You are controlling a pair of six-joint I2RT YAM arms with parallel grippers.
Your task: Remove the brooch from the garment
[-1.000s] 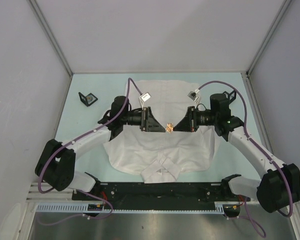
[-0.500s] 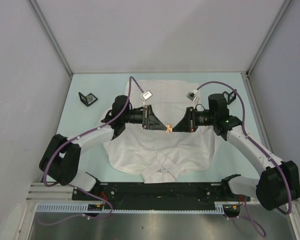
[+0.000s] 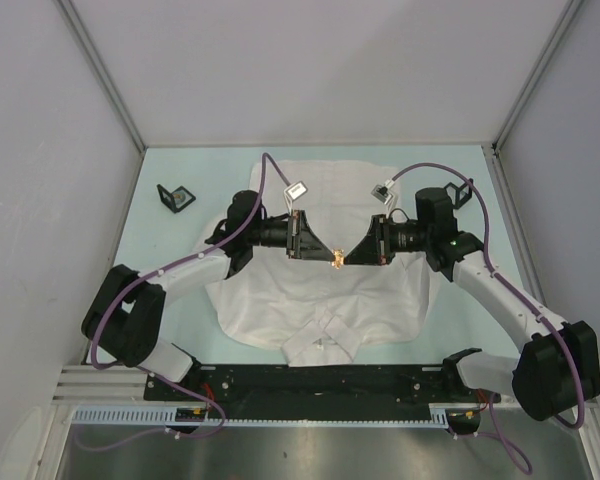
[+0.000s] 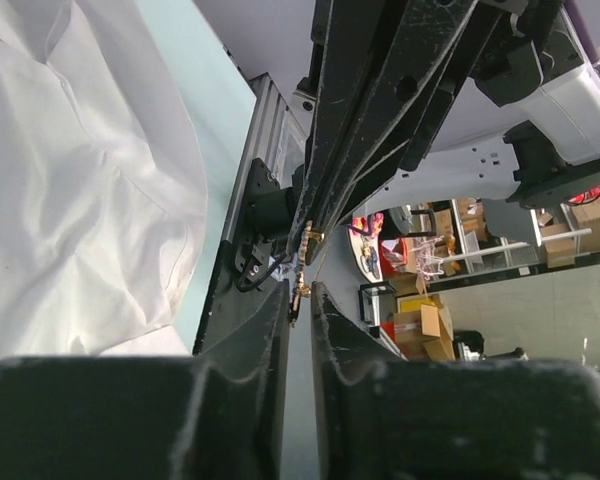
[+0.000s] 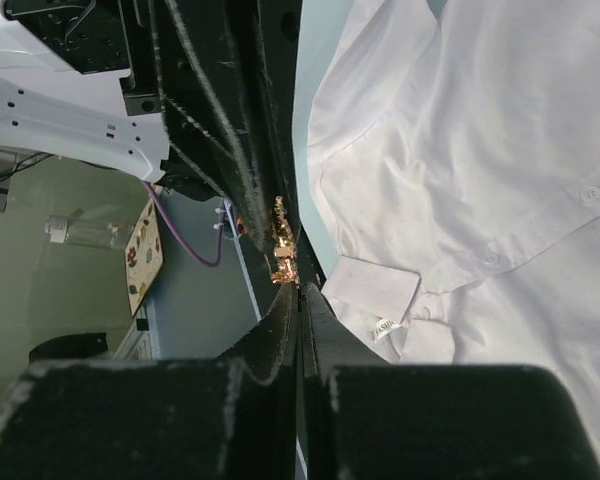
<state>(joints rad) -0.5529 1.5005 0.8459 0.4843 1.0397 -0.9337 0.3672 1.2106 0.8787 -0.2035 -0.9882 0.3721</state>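
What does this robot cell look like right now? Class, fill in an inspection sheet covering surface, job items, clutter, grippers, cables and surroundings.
Surface: pale green table, largely covered by the shirt.
Job's things: white button-front shirt spread flat, collar toward the arm bases; small gold brooch over its middle, where the two grippers' tips meet.
Clutter: one small black stand far left of the shirt, a second black stand far right.
Grippers: right gripper shut on the brooch; left gripper jaws narrowed to a slim gap around a gold piece of it, grip unclear.
Cables: a purple cable loops along each arm.
Surroundings: plain white walls on three sides.
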